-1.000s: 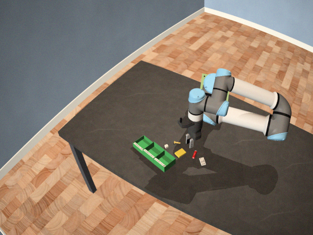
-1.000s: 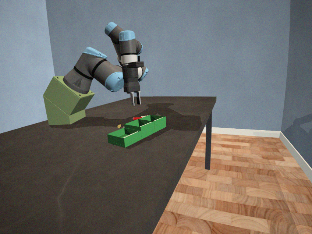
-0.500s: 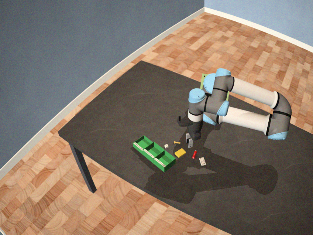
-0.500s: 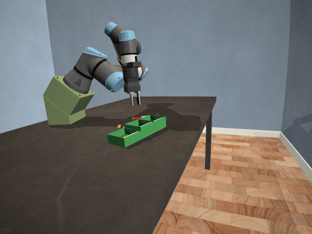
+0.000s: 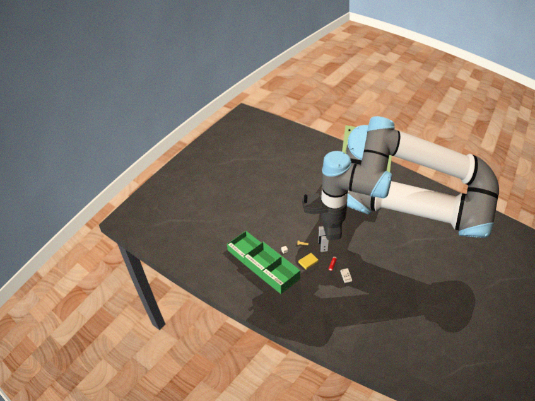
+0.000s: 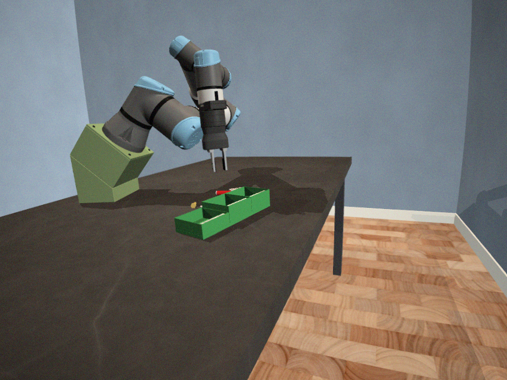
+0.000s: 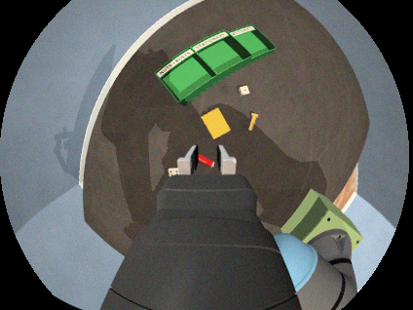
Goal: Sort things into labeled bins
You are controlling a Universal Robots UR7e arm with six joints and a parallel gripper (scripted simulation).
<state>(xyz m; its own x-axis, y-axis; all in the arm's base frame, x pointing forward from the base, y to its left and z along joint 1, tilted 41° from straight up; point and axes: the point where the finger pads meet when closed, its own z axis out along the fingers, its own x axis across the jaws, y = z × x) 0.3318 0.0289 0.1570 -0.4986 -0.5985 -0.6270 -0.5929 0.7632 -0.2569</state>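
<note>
My gripper is open and empty, hanging well above the table. A small red cylinder lies on the table below it and shows between the fingers in the wrist view. A yellow flat block, a yellow bolt, a small white die and a white domino lie on the table nearby. A row of three green labelled bins stands beside them; the bins look empty.
The arm's green base stands at the table's back. The table's edge runs some way behind the bins.
</note>
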